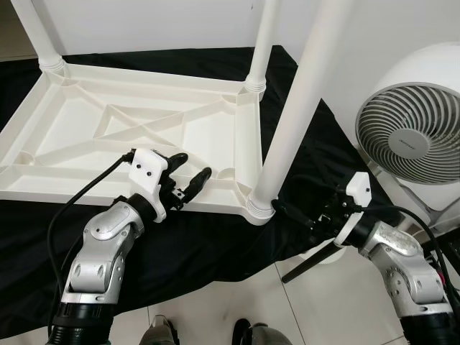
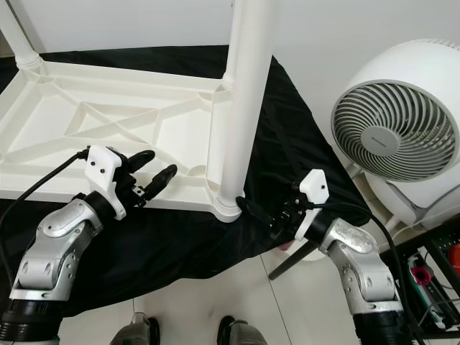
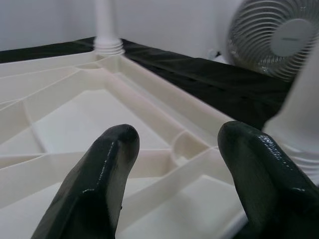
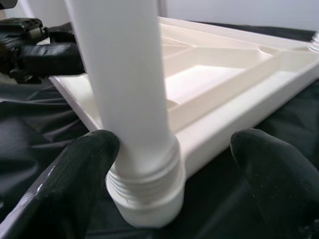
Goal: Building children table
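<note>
Nearest the head camera, the two silver forearms are raised over a black cloth point(image 1: 215, 251) spread over a work table, so that the white plastic is kept off the bare surface while it is worked on. On that cloth the tabletop point(image 1: 93, 151) is laid upside down, ribbed underside up, which is what lets the legs be stood into its corner sockets from above. Three legs are seen upright: one at the far left corner point(image 1: 36, 32), one at the far right corner point(image 1: 262, 43), and the near right leg point(image 1: 295, 122), whose ridged collar point(image 1: 260, 208) is seated in the corner closest to the robot's right side.

The left gripper point(image 1: 188, 171) is held just above the near edge of the tabletop, its fingers parted and nothing held between them; it is judged to be placed there to steady the top against turning. The right gripper point(image 4: 174, 159) is brought in low at the near right leg, its fingers spread wide to either side of the collar, one fingertip point(image 4: 94, 149) just beside it, and nothing is yet clasped. This is judged to be the approach for seating that leg firmly. A white fan point(image 1: 413, 133) is stood well to the right, off the cloth.
</note>
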You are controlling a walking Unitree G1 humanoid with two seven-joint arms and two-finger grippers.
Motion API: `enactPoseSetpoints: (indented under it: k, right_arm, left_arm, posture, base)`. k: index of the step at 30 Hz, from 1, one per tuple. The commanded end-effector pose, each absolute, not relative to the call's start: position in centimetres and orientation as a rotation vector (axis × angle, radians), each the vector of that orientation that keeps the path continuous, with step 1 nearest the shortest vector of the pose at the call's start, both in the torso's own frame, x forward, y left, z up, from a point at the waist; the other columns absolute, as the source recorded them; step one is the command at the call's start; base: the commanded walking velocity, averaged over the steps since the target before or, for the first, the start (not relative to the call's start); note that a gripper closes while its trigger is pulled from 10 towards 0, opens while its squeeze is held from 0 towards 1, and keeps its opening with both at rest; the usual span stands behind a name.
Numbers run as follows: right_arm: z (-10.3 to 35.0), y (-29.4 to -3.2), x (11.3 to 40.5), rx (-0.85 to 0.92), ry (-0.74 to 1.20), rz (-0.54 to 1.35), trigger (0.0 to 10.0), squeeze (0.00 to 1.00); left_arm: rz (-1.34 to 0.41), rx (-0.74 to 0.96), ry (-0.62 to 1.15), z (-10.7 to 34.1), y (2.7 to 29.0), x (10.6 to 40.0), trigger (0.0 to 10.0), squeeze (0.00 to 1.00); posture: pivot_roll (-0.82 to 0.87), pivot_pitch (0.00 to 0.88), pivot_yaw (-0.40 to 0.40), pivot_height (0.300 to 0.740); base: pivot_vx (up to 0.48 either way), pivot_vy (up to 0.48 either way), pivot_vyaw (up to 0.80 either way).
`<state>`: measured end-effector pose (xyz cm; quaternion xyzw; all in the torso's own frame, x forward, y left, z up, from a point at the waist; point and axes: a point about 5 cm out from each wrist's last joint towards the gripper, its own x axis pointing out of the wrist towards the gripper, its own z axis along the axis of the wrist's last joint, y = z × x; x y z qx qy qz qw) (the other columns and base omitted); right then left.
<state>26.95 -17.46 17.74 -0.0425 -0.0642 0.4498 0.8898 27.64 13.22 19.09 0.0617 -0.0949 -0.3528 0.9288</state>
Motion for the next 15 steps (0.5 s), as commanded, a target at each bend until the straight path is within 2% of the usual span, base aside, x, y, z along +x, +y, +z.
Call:
enactPoseSetpoints:
  k: [1,9,15]
  right_arm:
    - [17.9,-17.1,27.1,-0.095,-0.138,0.97,10.0,0.0]
    - [18.1,-14.4,28.5,-0.134,-0.149,1.103,10.0,0.0]
    - [17.9,-13.9,29.1,-0.155,-0.137,1.126,10.0,0.0]
  left_arm:
    - [-0.913,0.135,-0.182,19.0,12.3,26.4,10.0,0.0]
    - [-1.079,0.174,-0.095,17.9,11.5,24.7,10.0,0.0]
    - [-1.068,0.169,-0.09,17.9,11.4,24.5,10.0,0.0]
  posture:
    - [0.12,0.14,-0.081,0.74]
    - [0.13,0.153,-0.088,0.74]
    - [0.13,0.154,-0.091,0.74]
  base:
    - [0.0,0.0,0.0]
    - [0.0,0.0,0.0]
    - [0.0,0.0,0.0]
